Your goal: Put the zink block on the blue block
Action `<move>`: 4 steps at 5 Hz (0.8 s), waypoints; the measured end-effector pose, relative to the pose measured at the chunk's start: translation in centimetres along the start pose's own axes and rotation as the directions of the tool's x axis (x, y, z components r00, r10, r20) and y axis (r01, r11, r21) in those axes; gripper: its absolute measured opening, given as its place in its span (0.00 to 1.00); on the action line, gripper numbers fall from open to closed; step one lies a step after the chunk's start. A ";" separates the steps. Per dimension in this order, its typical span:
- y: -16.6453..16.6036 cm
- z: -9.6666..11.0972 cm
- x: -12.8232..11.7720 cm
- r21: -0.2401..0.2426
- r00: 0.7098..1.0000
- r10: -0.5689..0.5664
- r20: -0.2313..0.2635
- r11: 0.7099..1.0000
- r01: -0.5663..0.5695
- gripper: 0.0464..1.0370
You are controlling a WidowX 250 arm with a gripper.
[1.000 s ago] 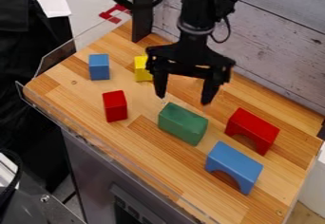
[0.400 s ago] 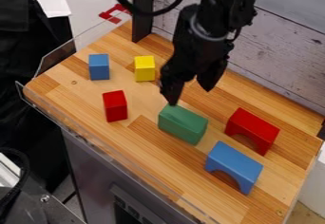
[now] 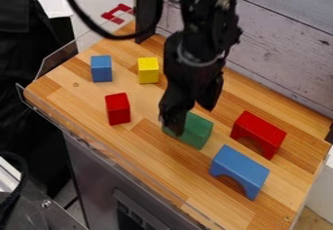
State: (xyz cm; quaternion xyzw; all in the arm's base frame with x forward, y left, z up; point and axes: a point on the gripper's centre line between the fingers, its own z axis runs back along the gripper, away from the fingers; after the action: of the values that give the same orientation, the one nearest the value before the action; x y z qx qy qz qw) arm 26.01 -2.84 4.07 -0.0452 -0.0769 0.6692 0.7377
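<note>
Where the blue arch (image 3: 239,170) stands: nearest of the blocks, between four and five o'clock from the green block, its cut-out facing the near side and its top smooth and bright.
Green block (image 3: 199,132): deep green, plain and box-shaped, longer than it is wide, lying on the wooden tabletop (image 3: 153,158); its left end is partly hidden behind a fingertip, and its right end and part of its top show, with crisp edges and a darker near face. Which block "zink" means, I cannot tell.
Gripper (image 3: 194,120): spread, over the green block; one fingertip hangs in front of its left end, the other hangs higher, toward its far side. Contact with the block cannot be told.
Red arch (image 3: 261,130): at three o'clock from the green block, near the blue arch but apart from it, glossy red with a shadowed hollow.
Red block (image 3: 118,108): between nine and ten o'clock from the green block, a small box with a lighter top.
Yellow block (image 3: 148,70): at eleven o'clock, small and squarish.
Blue block (image 3: 101,68): past ten o'clock, small, mid-blue, paler on top, just beside nothing but wood.
Wall (image 3: 286,44): whitish planks with dark knots, toward one o'clock.
</note>
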 end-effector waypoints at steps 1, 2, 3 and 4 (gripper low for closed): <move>0.4 -0.6 -0.4 -0.017 0.996 0.072 -0.045 0.997 -0.073 0.96; -0.1 -0.8 -0.3 -0.045 0.990 0.110 -0.084 0.992 -0.114 0.96; 0.3 -1.6 0.2 -0.003 0.988 0.128 -0.090 0.992 -0.129 0.96; 0.2 -2.0 1.2 0.013 0.986 0.142 -0.089 0.990 -0.142 0.96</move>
State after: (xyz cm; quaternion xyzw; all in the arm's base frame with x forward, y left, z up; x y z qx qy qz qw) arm 26.23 -1.57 2.12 -0.0782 -0.0380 0.7176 0.6910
